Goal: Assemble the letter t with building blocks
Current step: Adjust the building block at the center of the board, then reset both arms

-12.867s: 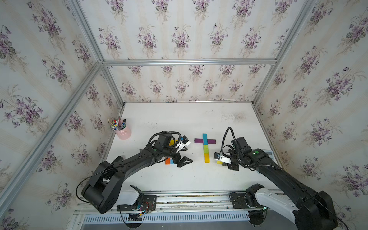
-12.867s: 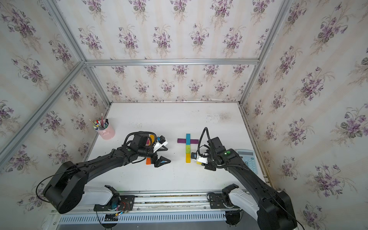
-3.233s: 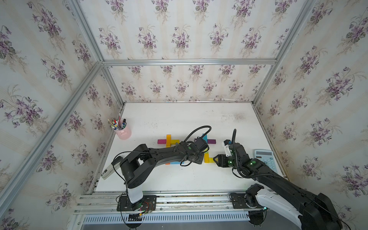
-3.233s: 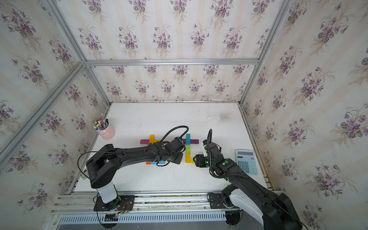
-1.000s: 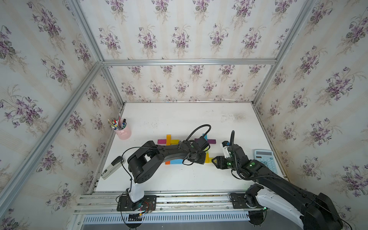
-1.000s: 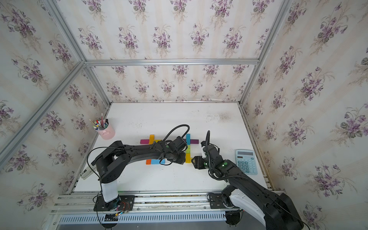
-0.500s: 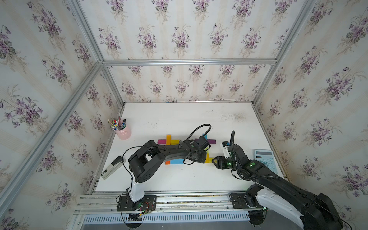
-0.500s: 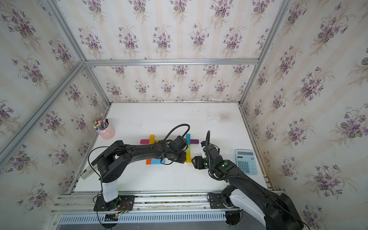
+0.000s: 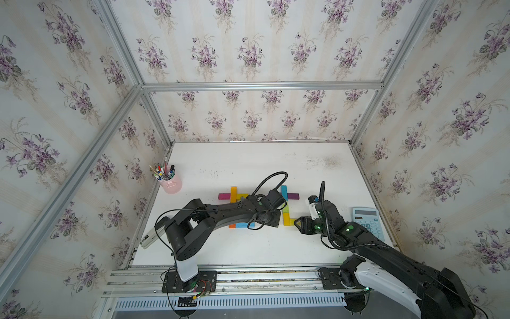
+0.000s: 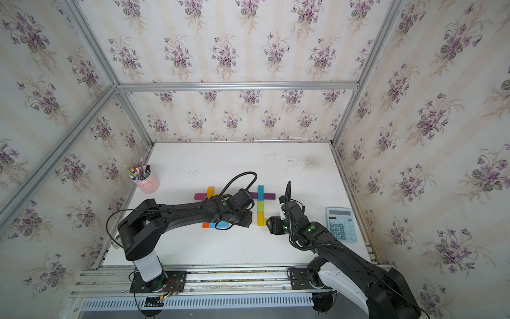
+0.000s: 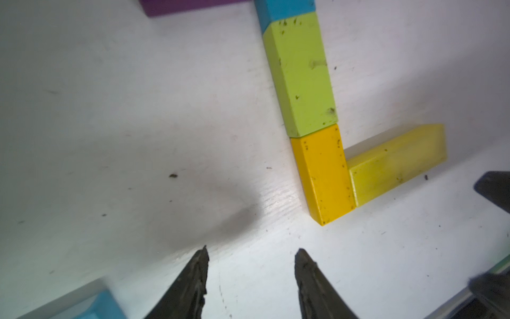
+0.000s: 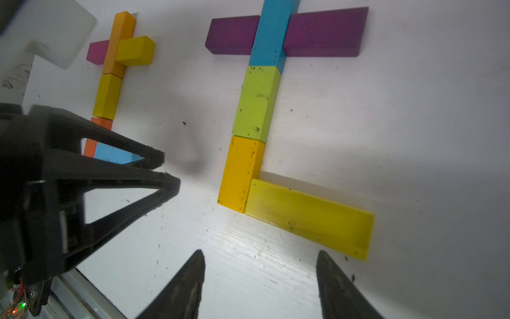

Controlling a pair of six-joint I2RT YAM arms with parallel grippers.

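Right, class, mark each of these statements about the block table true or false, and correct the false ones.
1. The purple crossbar shows on both sides of the teal block. True.
2. The lime block forms that letter's foot. False: the long yellow block does; the lime one sits in the stem.
3. The right gripper grips a block. False: its jaws stand open with nothing between them.
4. A calculator lies on the table. True.
5. The pink cup is empty. False: it holds pens.

L gripper (image 10: 247, 219) beside letter t (image 10: 260, 205); R gripper (image 10: 270, 225) maybe touching foot.
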